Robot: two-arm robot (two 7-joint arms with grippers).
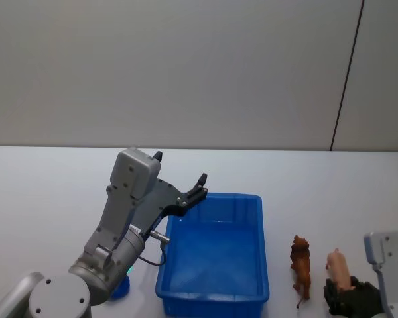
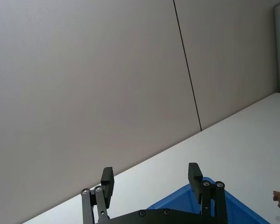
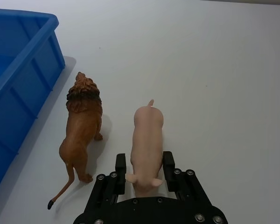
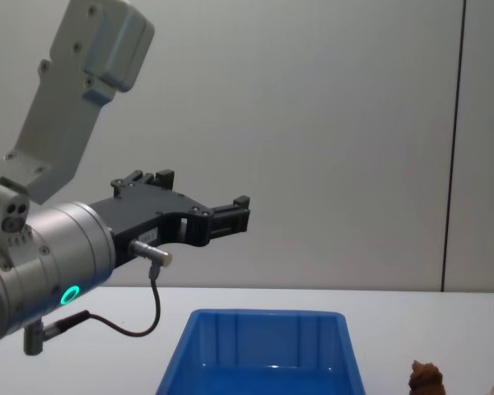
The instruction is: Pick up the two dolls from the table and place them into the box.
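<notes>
Two dolls are seen standing side by side on the counter, just beside the right wall of the box: a brown lion, nearer the box, and a pale pink pig on its far side. Neither has been lifted or put in the box. The right pincer is set low over the pig, its fingers spread to about the width of the body and placed one at each flank, at the end nearest the wrist. A sliver of gap is judged to show between one finger and the flank, so the pig is taken as straddled but not yet clamped. The left pincer is held high above the box's left rear corner, wide open and empty. Both figures are judged to be hard moulded plastic: light, stiff, smooth and somewhat slippery, unlikely to be harmed by a firm squeeze but easily tipped or skated aside by an off-centre touch. The pig's rounded flanks are judged the best hold, across the thick middle of the trunk rather than at the thin legs or a tapering end, where it could be squeezed out of the grip. The lion would best be taken across its back behind the mane, and care would be needed that it is not knocked by the finger passing between the two.
</notes>
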